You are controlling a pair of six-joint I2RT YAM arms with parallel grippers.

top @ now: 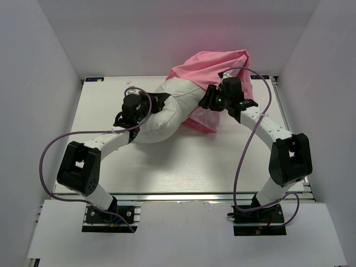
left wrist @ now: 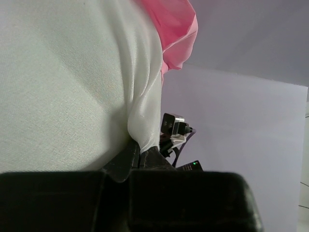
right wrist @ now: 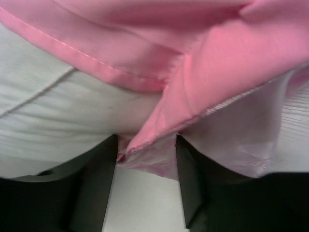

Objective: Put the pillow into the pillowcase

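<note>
Diagonally, pillow [top: 167,114] runs near-left to far-right, far end inside pillowcase [top: 217,64]

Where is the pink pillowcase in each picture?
Top view: the pillowcase is bunched up at the top middle, a bit to the right.
Left wrist view: the pillowcase peeks in at the top middle.
Right wrist view: the pillowcase stretches across the top and middle.
Shared landmark: the white pillow, touching the pink in all three.
</note>
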